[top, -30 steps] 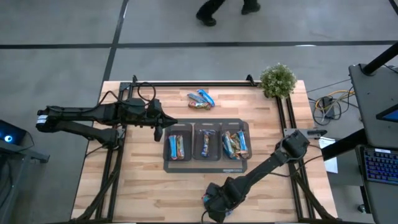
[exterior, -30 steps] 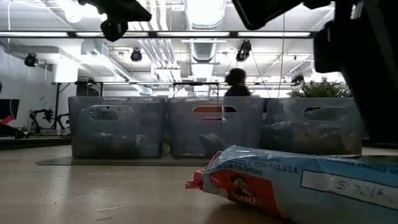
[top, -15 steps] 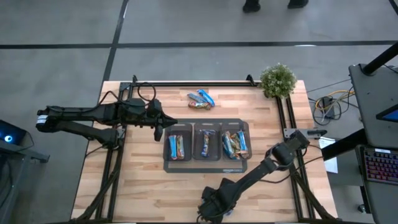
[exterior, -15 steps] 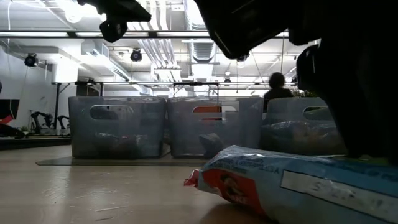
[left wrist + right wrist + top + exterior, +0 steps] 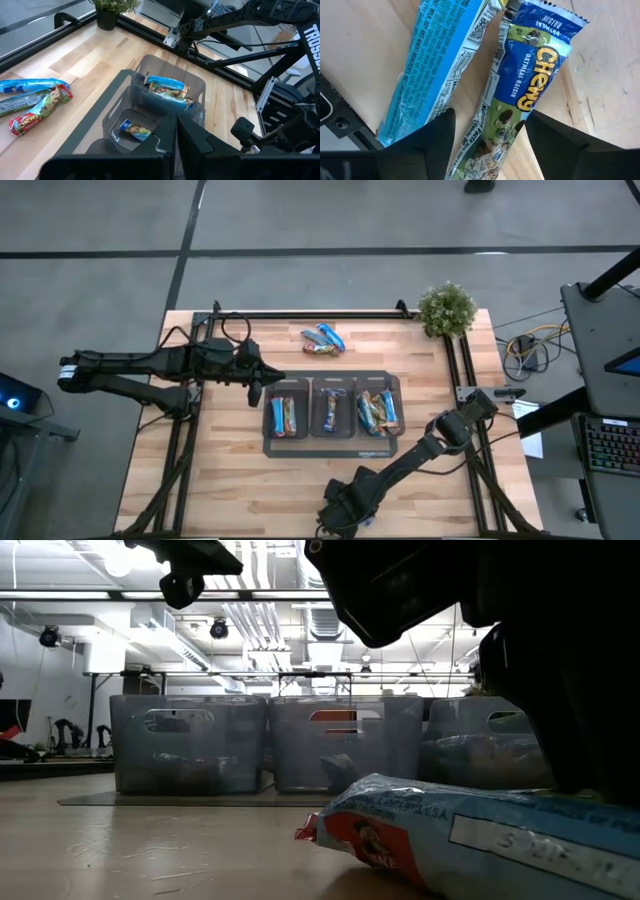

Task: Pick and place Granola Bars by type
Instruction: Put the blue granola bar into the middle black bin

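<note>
Right pincer (image 5: 487, 135), low centre of the high view, is spread wide astride my dark blue granola bar (image 5: 520, 105) on the counter (image 5: 230, 480); left pincer (image 5: 254, 392) shut, empty.

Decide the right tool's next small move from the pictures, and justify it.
Probably lower and close. The right tool is open, its fingers straddling the dark blue bar, which lies flat on the table beside a light blue bar.
</note>
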Controlling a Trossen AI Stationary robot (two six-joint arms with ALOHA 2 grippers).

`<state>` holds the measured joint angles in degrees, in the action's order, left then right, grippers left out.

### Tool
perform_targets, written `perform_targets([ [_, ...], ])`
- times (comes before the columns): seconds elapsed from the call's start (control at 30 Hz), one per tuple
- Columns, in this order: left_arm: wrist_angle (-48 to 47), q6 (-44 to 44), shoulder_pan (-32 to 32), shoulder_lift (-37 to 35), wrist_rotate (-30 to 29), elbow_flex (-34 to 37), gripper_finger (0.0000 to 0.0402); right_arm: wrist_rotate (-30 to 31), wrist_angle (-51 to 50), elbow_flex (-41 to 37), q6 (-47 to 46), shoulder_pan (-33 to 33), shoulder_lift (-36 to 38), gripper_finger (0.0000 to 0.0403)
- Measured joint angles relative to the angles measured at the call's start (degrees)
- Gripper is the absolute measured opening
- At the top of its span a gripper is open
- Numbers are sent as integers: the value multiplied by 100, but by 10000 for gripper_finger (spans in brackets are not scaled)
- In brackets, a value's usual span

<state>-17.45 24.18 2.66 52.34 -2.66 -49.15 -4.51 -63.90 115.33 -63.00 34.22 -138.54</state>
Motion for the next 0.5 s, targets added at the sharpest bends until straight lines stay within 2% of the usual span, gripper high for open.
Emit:
perform_targets([
  [0.17, -1, 34, 0, 0, -2, 0, 0, 2, -25, -9, -3, 0, -2, 202],
  [0.5, -1, 33, -2, -1, -6, 0, 0, 16, -107, -23, -47, -5, -7, 117],
])
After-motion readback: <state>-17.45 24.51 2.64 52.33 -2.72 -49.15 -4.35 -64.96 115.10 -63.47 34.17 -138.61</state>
